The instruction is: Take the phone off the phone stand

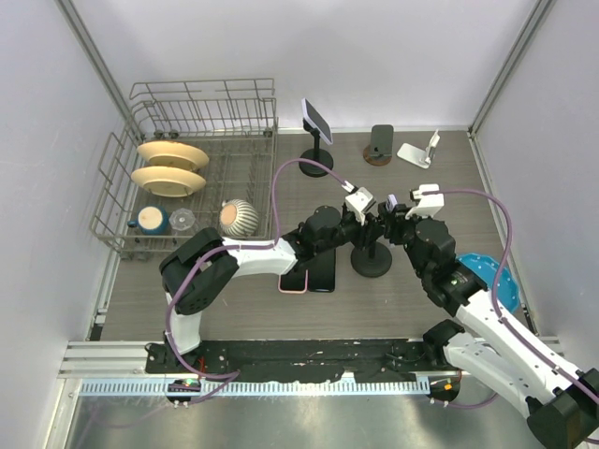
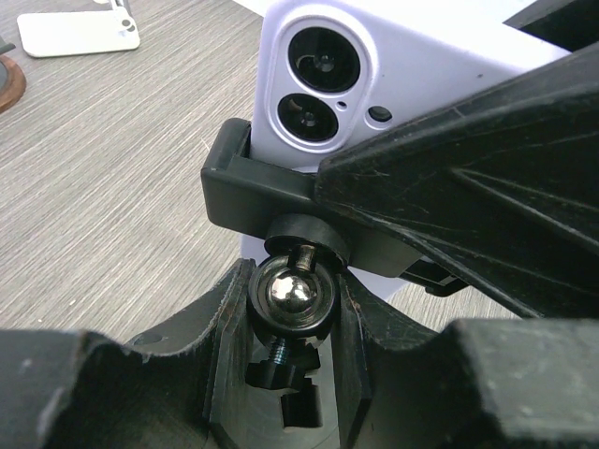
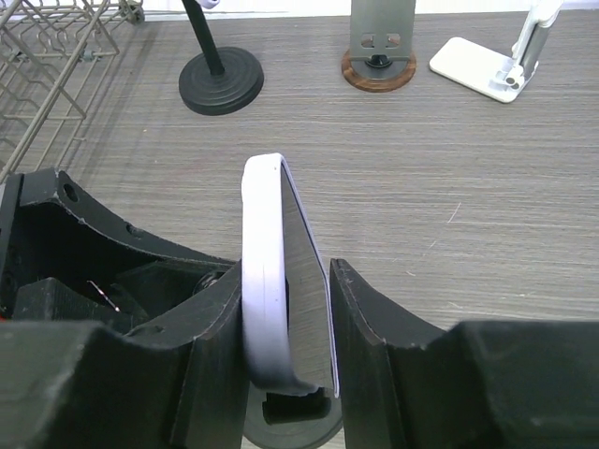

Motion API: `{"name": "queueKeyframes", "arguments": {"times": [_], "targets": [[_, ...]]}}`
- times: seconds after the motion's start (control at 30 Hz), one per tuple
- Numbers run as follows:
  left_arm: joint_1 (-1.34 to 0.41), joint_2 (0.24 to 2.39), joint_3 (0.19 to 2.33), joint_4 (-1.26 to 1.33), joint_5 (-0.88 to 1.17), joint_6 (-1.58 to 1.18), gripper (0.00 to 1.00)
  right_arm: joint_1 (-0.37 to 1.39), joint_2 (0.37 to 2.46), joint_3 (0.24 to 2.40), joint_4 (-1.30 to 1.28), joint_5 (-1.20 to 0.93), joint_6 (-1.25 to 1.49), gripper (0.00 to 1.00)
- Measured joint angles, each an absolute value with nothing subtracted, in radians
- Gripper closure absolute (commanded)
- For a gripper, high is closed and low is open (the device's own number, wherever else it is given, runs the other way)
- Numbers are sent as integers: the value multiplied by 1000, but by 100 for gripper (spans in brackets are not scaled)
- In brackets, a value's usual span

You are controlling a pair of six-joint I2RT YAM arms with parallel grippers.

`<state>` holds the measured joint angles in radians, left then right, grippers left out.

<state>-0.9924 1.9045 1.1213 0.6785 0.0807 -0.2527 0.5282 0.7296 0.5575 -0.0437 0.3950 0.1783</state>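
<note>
- Top external: the phone stand (image 1: 372,259) is standing between the arms, with the left gripper (image 1: 363,224) and right gripper (image 1: 393,220) meeting at its head.
- Left wrist: the left gripper (image 2: 290,309) is clamping narrowly on the ball joint (image 2: 290,292), and the phone (image 2: 374,84) is sitting in the cradle (image 2: 234,173) above.
- Right wrist: the right gripper (image 3: 285,323) is pinching the phone (image 3: 265,271) across its flat faces. The phone is likely stiff, light, slick and breakable, so those faces are looking like the surest hold.

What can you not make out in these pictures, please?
- Right wrist view: most of the stand, hidden behind the phone and the right tool.
- Left wrist view: the phone's lower half, covered by the right tool's finger.
- Top view: the phone itself, hidden under the left tool and the right tool.
</note>
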Motion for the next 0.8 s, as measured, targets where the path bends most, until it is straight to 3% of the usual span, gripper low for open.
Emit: {"name": "queueKeyframes", "arguments": {"times": [0.07, 0.17, 0.2, 0.8], "targets": [[-992, 1905, 1121, 678, 84, -252, 100, 528, 741, 559, -31, 395, 172, 71], [-992, 1905, 1121, 678, 86, -249, 100, 531, 751, 565, -30, 391, 154, 97], [-992, 1905, 1121, 678, 88, -247, 100, 529, 751, 570, -42, 397, 142, 99], [-1011, 1916, 1174, 598, 70, -233, 100, 510, 917, 874, -503, 386, 243, 99]]}}
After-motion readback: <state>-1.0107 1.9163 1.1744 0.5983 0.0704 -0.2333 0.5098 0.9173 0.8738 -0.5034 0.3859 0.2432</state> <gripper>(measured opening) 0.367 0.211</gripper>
